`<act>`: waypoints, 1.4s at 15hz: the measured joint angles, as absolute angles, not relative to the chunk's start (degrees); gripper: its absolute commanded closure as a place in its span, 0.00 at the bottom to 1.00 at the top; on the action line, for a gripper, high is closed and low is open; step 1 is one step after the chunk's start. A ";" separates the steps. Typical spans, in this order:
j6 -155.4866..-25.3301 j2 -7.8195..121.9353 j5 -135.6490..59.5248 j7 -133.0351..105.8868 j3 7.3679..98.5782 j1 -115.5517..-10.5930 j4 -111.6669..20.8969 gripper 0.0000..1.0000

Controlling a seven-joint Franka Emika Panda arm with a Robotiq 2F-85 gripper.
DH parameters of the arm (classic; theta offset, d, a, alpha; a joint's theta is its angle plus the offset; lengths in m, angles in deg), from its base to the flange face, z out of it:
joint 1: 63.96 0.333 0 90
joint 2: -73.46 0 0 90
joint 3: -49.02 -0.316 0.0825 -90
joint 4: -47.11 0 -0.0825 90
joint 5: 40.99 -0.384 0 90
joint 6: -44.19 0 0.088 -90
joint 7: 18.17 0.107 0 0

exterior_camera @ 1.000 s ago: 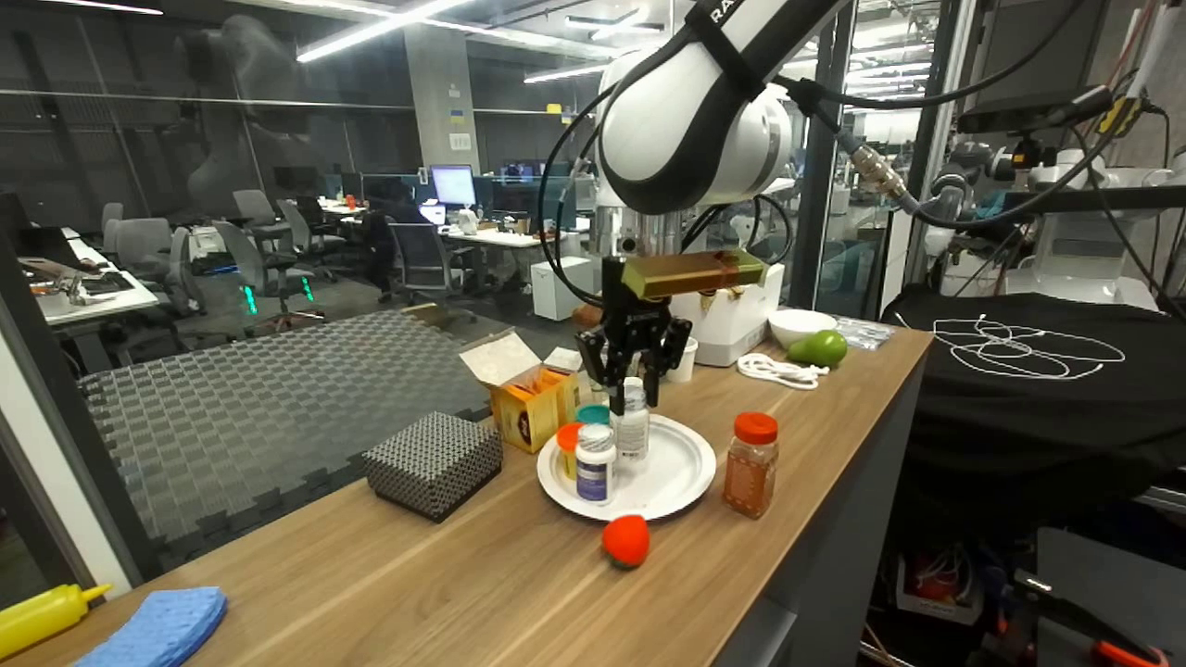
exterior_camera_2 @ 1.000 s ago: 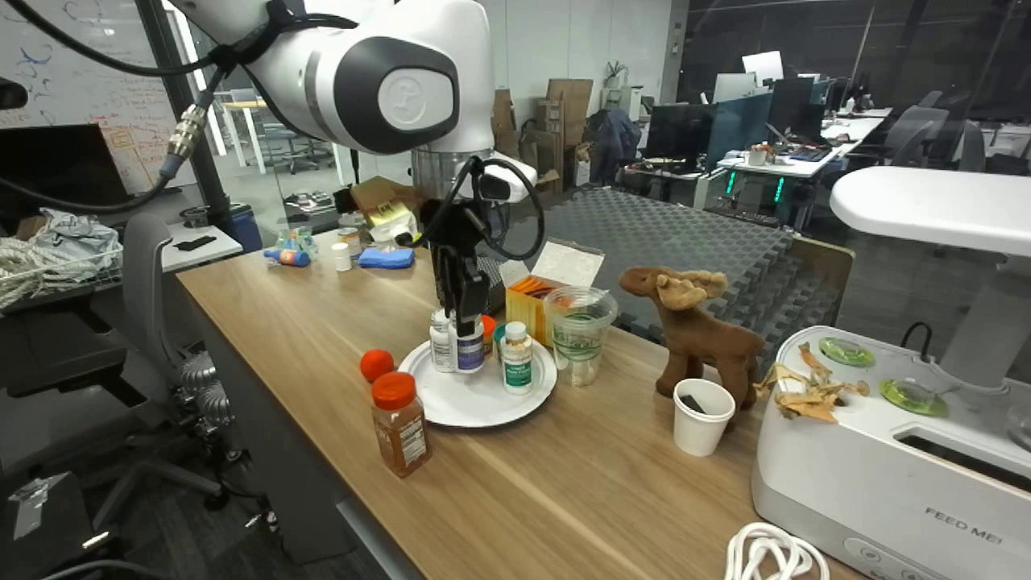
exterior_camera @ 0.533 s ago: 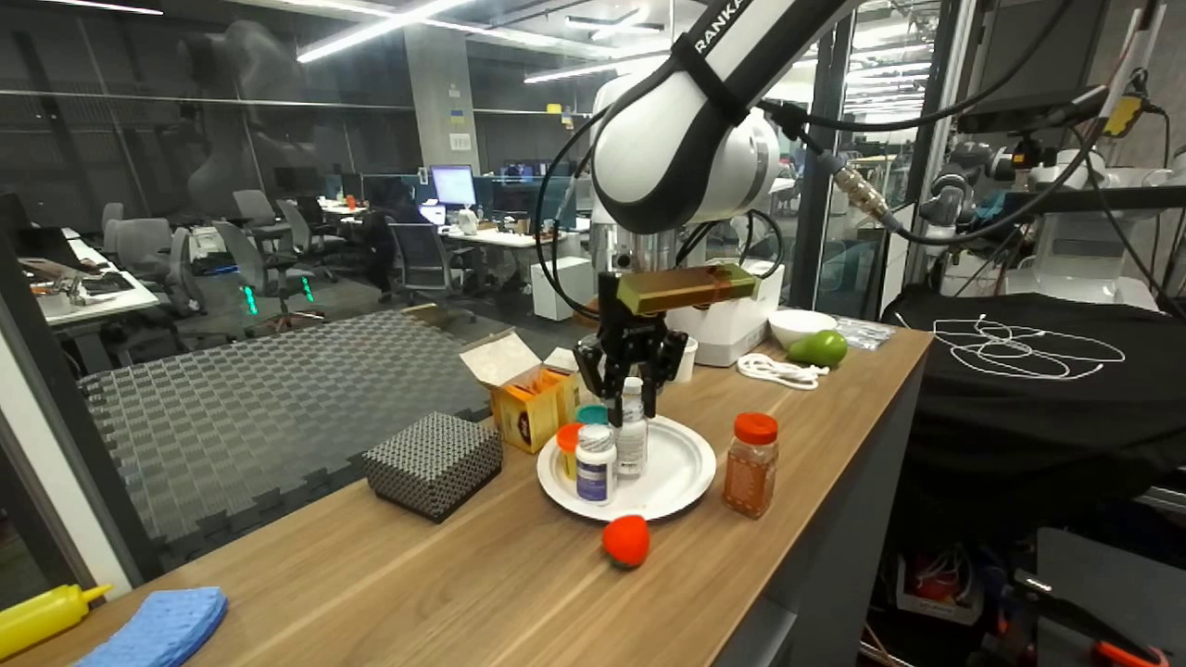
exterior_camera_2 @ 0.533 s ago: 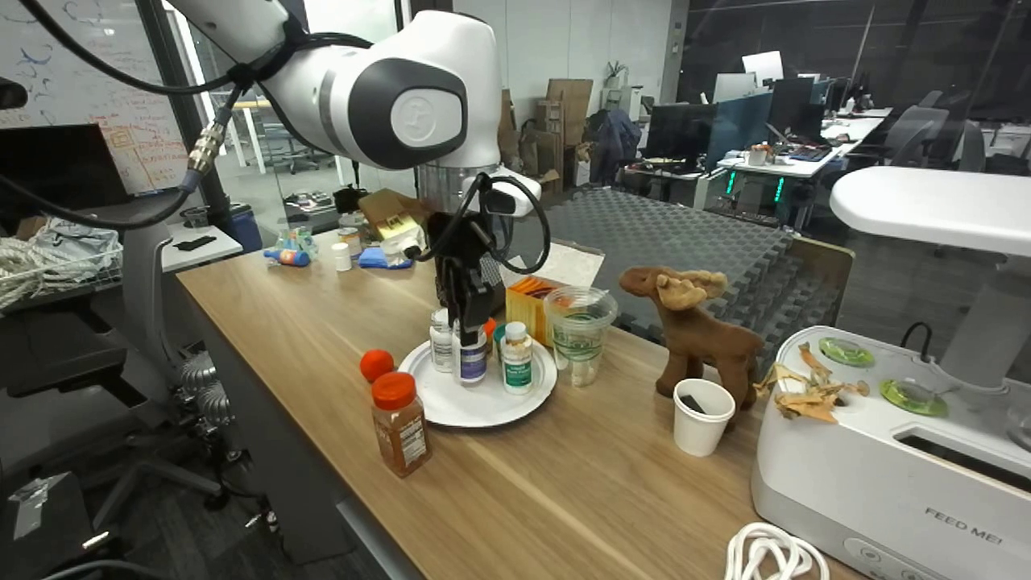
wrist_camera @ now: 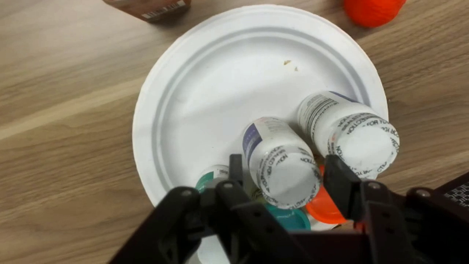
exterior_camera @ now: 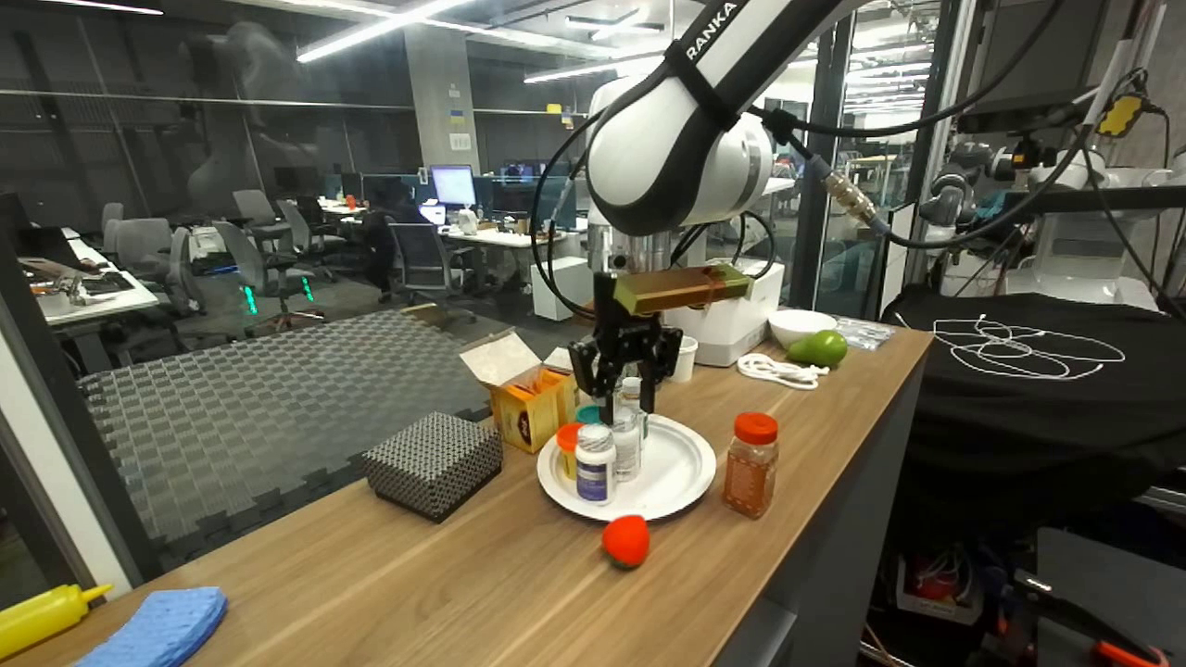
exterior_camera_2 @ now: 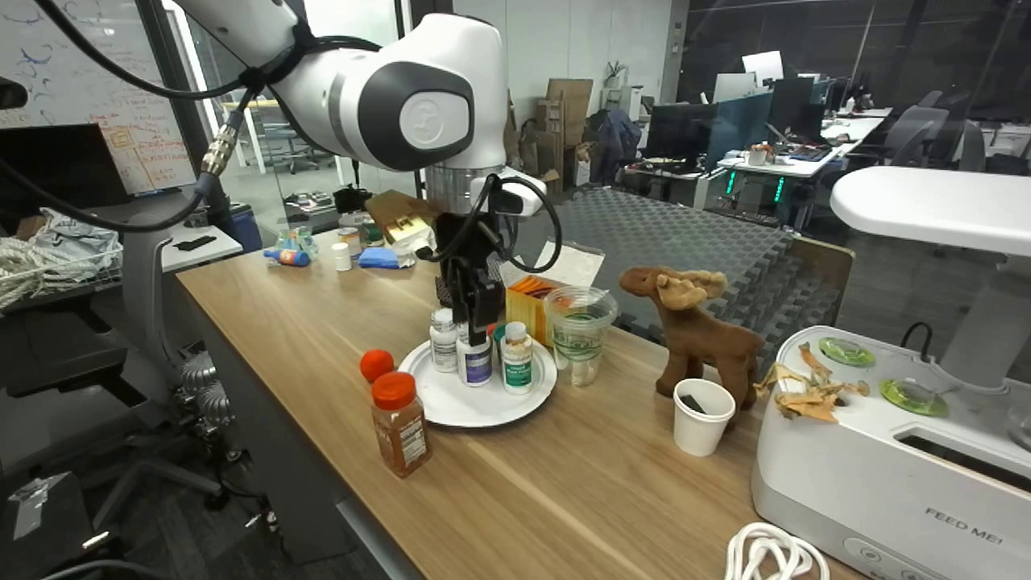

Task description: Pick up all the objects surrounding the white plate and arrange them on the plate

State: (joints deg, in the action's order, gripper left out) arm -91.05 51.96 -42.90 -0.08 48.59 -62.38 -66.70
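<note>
Free room on plate beside clustered bottles

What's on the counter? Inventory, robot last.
Plate: 1, white, mid counter
Bottles: 3, white, on plate
Tubs: 2, orange and teal tops, among bottles
Spice jar: 1, reddish, beside plate
Round item: 1, red, beside plate
Carton: 1, yellow, beside plate
Patterned box: 1, grey, by carton
Tumbler: 1, clear, by carton
Planter: 1, white, near counter end
Toy moose: 1, brown, by planter
Paper cup: 1, white, by moose
Cable: 1, white, by planter
Bowl: 1, white, by planter
Fruit: 1, green, by bowl
Bag: 1, clear, by bowl
Sponge: 1, blue, opposite end
Squeeze bottle: 1, yellow, by sponge
Clutter: count unclear, mixed, sponge end
Gripper: 1, black, over plate
Arm: 1, white and black, above
</note>
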 measured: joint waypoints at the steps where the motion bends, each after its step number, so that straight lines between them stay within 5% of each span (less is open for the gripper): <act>1: -91.06 51.96 -42.90 -0.31 48.59 -62.38 -66.67 0.00; 11: -91.19 58.17 -41.28 3.24 50.97 -62.19 -68.76 0.00; 21: -91.09 74.59 -40.09 -10.56 51.31 -62.64 -85.90 0.00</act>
